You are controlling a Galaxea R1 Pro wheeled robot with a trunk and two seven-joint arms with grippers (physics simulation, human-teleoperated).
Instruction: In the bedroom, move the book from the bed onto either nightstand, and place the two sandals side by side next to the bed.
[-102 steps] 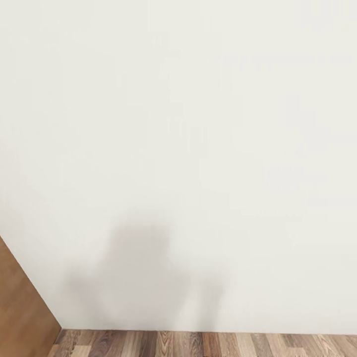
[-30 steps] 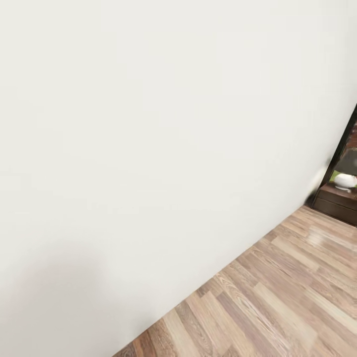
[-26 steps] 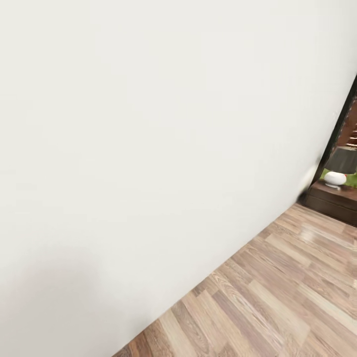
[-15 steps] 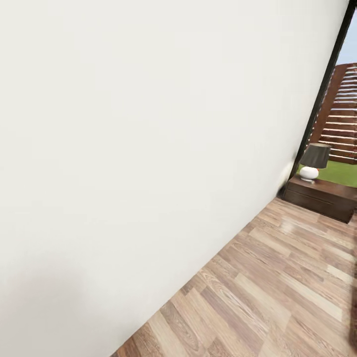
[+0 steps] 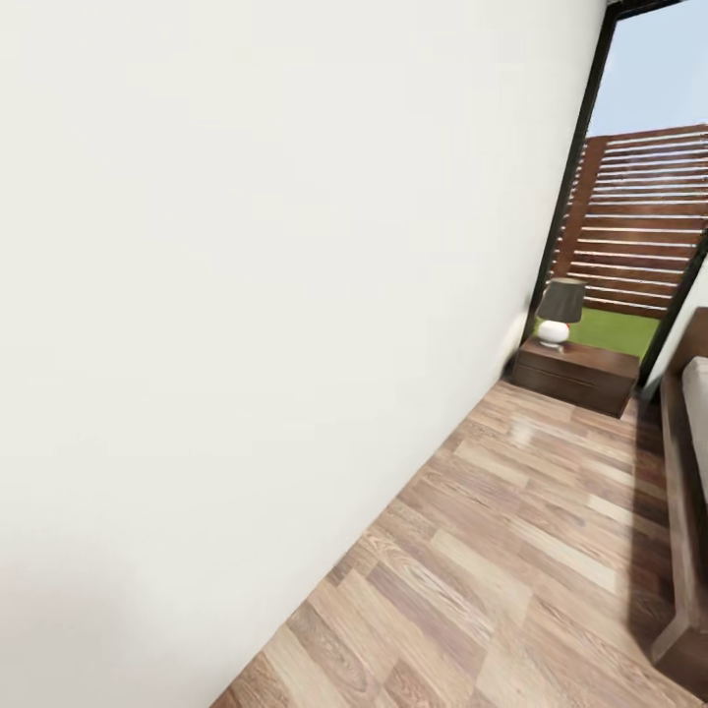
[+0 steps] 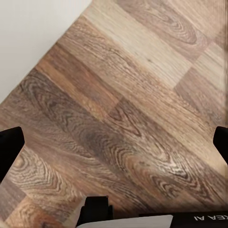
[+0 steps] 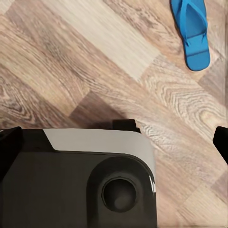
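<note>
My head camera looks along a white wall (image 5: pixel 246 295) that runs away to the far end of the bedroom, with the wood-plank floor (image 5: pixel 511 551) spreading beside it. At the far end of that wall, in the corner under a tall dark-framed window (image 5: pixel 590 147), stands the nightstand (image 5: pixel 575 376), low and dark reddish-brown, set on the floor against the wall. A lamp (image 5: pixel 558 313) with a dark shade and a white base sits on its top, near the edge closest to the wall. Through the glass I see a slatted fence (image 5: pixel 644 221) and a strip of grass (image 5: pixel 615 329). Along the right edge of this view runs the bed (image 5: pixel 683 511), its dark wooden frame resting on the floor and a sliver of pale mattress above it; the nightstand is beside its head end.

My left gripper (image 6: pixel 114 137) hangs above bare planks, its two dark fingertips far apart at the sides of the wrist picture, so it is released and holds nothing. My right gripper (image 7: pixel 114 142) is likewise spread wide and empty, above part of my own grey-and-black body. One blue sandal (image 7: pixel 192 31) lies flat on the floor beyond it, well apart from the fingers
</note>
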